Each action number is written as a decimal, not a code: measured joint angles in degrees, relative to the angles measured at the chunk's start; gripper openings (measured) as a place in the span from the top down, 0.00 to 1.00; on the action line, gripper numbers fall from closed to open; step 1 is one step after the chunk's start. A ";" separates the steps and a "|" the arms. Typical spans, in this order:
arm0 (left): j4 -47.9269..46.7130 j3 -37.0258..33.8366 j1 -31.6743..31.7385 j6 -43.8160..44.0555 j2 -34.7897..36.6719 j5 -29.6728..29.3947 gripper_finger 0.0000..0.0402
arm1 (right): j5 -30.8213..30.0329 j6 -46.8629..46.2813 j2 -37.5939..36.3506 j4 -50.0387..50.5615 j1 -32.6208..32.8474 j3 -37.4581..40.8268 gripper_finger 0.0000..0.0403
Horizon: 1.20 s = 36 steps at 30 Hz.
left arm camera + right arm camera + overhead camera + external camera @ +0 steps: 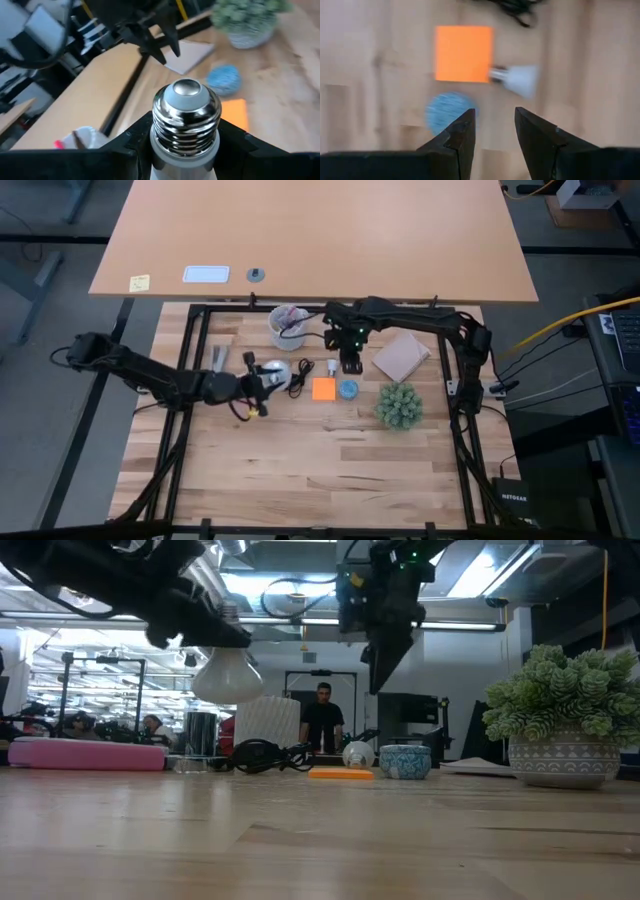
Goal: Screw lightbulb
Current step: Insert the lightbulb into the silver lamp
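— Where do we see the small lightbulb [520,80]?
— Lying on the table, base touching the orange sticky note [464,53], blue bowl [445,111] near; right gripper [494,125] hovers spread above.
— And left gripper [250,385]?
— Pinching a larger bulb [228,675] (screw base up), aloft over the black cord [265,755]

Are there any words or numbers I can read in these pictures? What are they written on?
"NETGEAR": on the black box at the table's corner, small, only just readable.
Yellow note on the far desk: marks too small to read.
White card beside it: nothing readable.
Orange sticky note: looks blank.
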<state>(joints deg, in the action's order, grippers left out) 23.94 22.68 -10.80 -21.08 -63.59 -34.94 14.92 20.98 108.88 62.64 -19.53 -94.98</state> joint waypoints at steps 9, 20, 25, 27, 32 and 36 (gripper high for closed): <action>-10.41 0.00 -6.57 -0.12 0.00 0.00 0.65 | 1.18 -1.41 -0.02 -0.45 5.05 0.00 0.65; -22.65 0.00 -8.49 -7.70 -1.74 -0.88 0.65 | 1.11 -1.45 -0.02 -10.12 9.63 0.00 0.65; -23.05 0.04 -8.49 -16.52 -7.79 -2.59 0.65 | 1.09 -1.44 -0.02 -14.24 11.54 0.00 0.65; -22.89 0.07 -8.47 -20.38 -10.78 -4.00 0.65 | 1.07 -1.45 -0.02 -15.32 12.25 0.00 0.65; -22.05 0.04 -8.48 -26.79 -17.71 -6.55 0.65 | 0.54 -1.42 -0.02 -16.57 13.34 0.00 0.65; -19.23 0.04 -8.45 -26.69 -20.01 -6.60 0.64 | -1.01 -1.45 -0.02 -16.54 13.57 0.00 0.65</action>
<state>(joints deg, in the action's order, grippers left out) 4.71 22.72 -19.25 -47.78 -83.61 -41.53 13.91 19.53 108.86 46.11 -5.96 -94.98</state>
